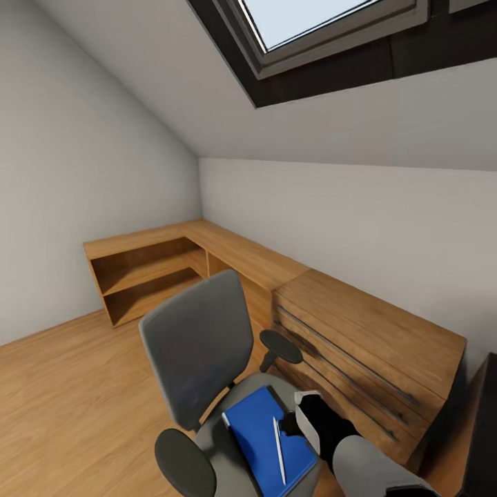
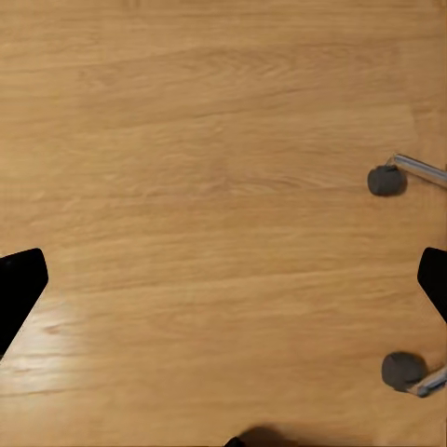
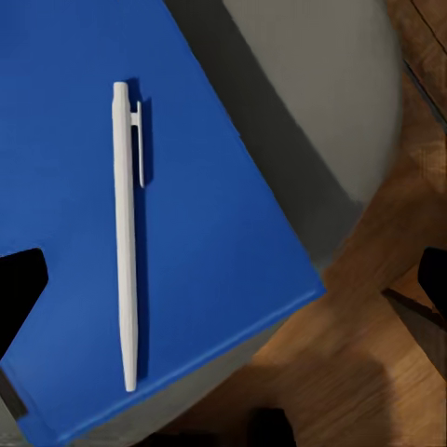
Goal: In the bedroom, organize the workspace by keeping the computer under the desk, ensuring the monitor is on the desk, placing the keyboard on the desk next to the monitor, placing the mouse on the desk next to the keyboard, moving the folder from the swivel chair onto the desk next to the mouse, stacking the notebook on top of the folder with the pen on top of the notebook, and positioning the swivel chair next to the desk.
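The swivel chair stands low in the head view, its grey back towards the wooden furniture. On its seat lies the bright blue folder, with the white pen lying along its top. My right gripper hovers at the folder's right edge, just above it. In the right wrist view this gripper is open over the folder, with the pen between the fingers and nearer one of them. My left gripper is open above bare floor beside two chair castors.
A wooden dresser with long bar handles stands right behind the chair. A low wooden corner shelf unit runs along the far walls under the sloped ceiling and skylight. A dark furniture edge shows at far right. Open wood floor lies left.
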### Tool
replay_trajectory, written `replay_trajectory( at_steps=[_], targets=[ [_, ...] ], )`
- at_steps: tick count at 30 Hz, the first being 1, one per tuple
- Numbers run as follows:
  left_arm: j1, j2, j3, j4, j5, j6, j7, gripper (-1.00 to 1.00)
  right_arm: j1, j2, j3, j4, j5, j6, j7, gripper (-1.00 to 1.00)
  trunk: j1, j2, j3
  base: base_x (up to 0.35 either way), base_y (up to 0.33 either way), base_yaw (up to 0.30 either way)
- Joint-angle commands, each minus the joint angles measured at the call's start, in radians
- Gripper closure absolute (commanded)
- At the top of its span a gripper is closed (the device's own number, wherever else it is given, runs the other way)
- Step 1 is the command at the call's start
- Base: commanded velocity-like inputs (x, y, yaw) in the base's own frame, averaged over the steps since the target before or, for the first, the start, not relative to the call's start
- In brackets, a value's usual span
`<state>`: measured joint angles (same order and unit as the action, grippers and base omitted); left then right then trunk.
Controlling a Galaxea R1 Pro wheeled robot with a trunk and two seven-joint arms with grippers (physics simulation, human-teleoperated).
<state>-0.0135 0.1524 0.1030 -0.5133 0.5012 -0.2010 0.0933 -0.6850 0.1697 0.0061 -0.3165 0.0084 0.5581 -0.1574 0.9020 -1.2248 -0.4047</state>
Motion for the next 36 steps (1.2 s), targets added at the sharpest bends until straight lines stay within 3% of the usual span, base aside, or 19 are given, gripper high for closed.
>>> replay_trajectory(
  at_steps=[1,6,10,13,15,17,18,19,22,23,27,28,29,31,33,36],
  targets=[
    [0.000,0.003,-0.003,-0.006,0.010,-0.003,0.002,-1.00,-0.001,0.005,0.008,0.011,0.002,0.007,0.006,-1.00,0.000,-0.001,-0.001,0.012,0.000,0.000],
    [0.000,0.006,0.014,-0.039,0.011,-0.001,0.002,-1.00,-0.001,0.005,0.062,0.028,0.003,0.007,0.063,-1.00,0.000,-0.001,-0.001,0.005,0.000,0.000],
    [0.000,0.006,0.048,-0.048,0.011,0.003,0.003,-1.00,0.000,0.005,0.102,0.030,0.004,0.004,0.104,-1.00,0.000,-0.001,-0.001,0.001,0.000,0.000],
    [0.000,0.015,0.107,-0.053,0.011,0.019,0.000,-1.00,-0.001,0.005,0.139,0.030,0.004,-0.001,0.129,-1.00,0.008,-0.015,-0.007,0.000,0.000,0.000],
    [0.000,0.028,0.121,-0.054,0.011,0.045,-0.001,-1.00,-0.001,0.005,0.144,0.028,0.003,-0.002,0.132,-1.00,0.015,-0.029,-0.014,0.000,0.000,0.000],
    [0.000,0.048,0.129,-0.060,0.011,0.110,-0.001,-1.00,-0.001,0.005,0.148,0.026,0.003,-0.004,0.135,-1.00,0.023,-0.043,-0.020,0.000,0.000,0.000],
    [0.001,0.087,0.134,-0.102,0.028,0.206,-0.002,-1.00,-0.001,0.005,0.149,0.026,0.002,-0.017,0.135,-1.00,0.027,-0.050,-0.023,0.000,0.000,0.000],
    [0.001,0.098,0.134,-0.119,0.038,0.232,-0.002,-1.00,-0.001,0.005,0.150,0.025,0.002,-0.021,0.135,-1.00,0.031,-0.057,-0.026,0.000,0.000,0.000],
    [0.001,0.142,0.138,-0.243,0.122,0.383,-0.003,-1.00,-0.001,0.005,0.150,0.025,0.002,-0.037,0.136,-1.00,0.042,-0.078,-0.036,0.000,0.000,0.000],
    [0.001,0.162,0.139,-0.338,0.173,0.491,-0.003,-1.00,-0.001,0.005,0.150,0.024,0.003,-0.042,0.136,-1.00,0.046,-0.085,-0.039,0.000,0.000,0.000],
    [0.001,0.190,0.153,-0.495,0.226,0.674,-0.003,-1.00,0.000,0.005,0.151,0.024,0.003,-0.046,0.136,-1.00,0.061,-0.113,-0.051,0.000,0.000,0.000],
    [0.001,0.194,0.175,-0.554,0.238,0.732,-0.003,-1.00,-0.001,0.005,0.151,0.024,0.004,-0.046,0.136,-1.00,0.065,-0.120,-0.054,0.000,0.000,0.000],
    [0.001,0.195,0.221,-0.615,0.250,0.791,-0.003,-1.00,-0.001,0.005,0.151,0.024,0.004,-0.047,0.136,-1.00,0.069,-0.127,-0.057,0.000,0.000,0.000],
    [0.001,0.184,0.256,-0.651,0.258,0.824,-0.003,-1.00,-0.001,0.005,0.151,0.024,0.004,-0.047,0.136,-1.00,0.077,-0.141,-0.064,0.000,0.000,0.000],
    [0.001,0.153,0.268,-0.611,0.253,0.824,-0.001,-1.00,-0.001,0.005,0.150,0.024,0.004,-0.047,0.135,-1.00,0.084,-0.155,-0.070,0.000,0.000,0.000],
    [0.001,0.129,0.272,-0.513,0.213,0.733,-0.004,-1.00,-0.001,0.005,0.149,0.024,0.004,-0.047,0.135,-1.00,0.096,-0.176,-0.079,0.000,0.000,0.000]
  ],
)
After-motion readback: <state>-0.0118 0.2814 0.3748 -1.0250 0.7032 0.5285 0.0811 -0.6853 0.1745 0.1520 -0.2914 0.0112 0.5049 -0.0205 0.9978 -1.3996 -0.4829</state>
